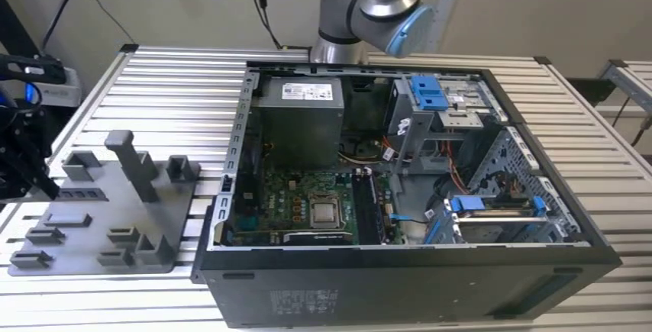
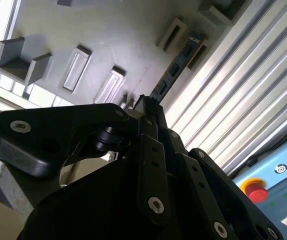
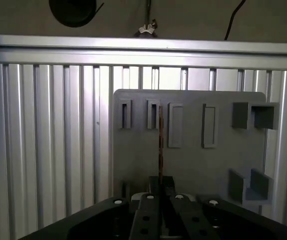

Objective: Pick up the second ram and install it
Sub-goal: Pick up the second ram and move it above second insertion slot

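Observation:
The second ram is a thin dark stick with black chips, and it juts out from between my fingertips. My gripper is shut on one end of it. The first wrist view shows the ram edge-on as a narrow line running from the gripper over the grey tray. Its free end lies near the tray's narrow slots; whether it touches them I cannot tell. In the exterior view the black gripper hangs at the far left, beside the tray.
The open computer case fills the middle and right of the exterior view, with the green motherboard inside. The tray carries upright posts. Ribbed aluminium table slats surround the tray. A red button sits beyond the table edge.

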`<state>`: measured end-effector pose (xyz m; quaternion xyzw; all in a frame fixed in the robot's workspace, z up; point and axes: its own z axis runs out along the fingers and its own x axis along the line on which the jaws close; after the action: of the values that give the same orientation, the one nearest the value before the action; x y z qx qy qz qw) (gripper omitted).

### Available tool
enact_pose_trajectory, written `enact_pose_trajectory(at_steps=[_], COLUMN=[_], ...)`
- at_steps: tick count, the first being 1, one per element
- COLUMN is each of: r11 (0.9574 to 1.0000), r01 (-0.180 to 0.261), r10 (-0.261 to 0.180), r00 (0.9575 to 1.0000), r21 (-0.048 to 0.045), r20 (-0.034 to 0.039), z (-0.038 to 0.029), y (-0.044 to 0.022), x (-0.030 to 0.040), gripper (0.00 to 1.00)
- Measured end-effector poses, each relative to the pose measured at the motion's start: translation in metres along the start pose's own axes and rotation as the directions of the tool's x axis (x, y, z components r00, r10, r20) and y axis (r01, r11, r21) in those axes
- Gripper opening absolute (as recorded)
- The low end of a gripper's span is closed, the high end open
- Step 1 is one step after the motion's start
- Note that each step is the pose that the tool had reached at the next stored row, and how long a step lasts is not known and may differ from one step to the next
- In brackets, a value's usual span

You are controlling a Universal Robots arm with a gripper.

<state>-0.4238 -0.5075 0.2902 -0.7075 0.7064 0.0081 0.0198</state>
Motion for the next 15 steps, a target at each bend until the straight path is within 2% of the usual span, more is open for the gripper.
enact_pose_trajectory(at_steps=[8, 15], r11=[1.0000, 1.0000], r01=[0.000, 0.000], r10=[0.000, 0.000], r00=[1.0000, 1.0000], r21=[-0.0001, -0.0001], r20=[0.0000, 0.0000], z=[-0.0088, -0.0192], y=[-0.0001, -0.0003], x=[-0.0003, -0.0008], gripper=[0.14, 0.14])
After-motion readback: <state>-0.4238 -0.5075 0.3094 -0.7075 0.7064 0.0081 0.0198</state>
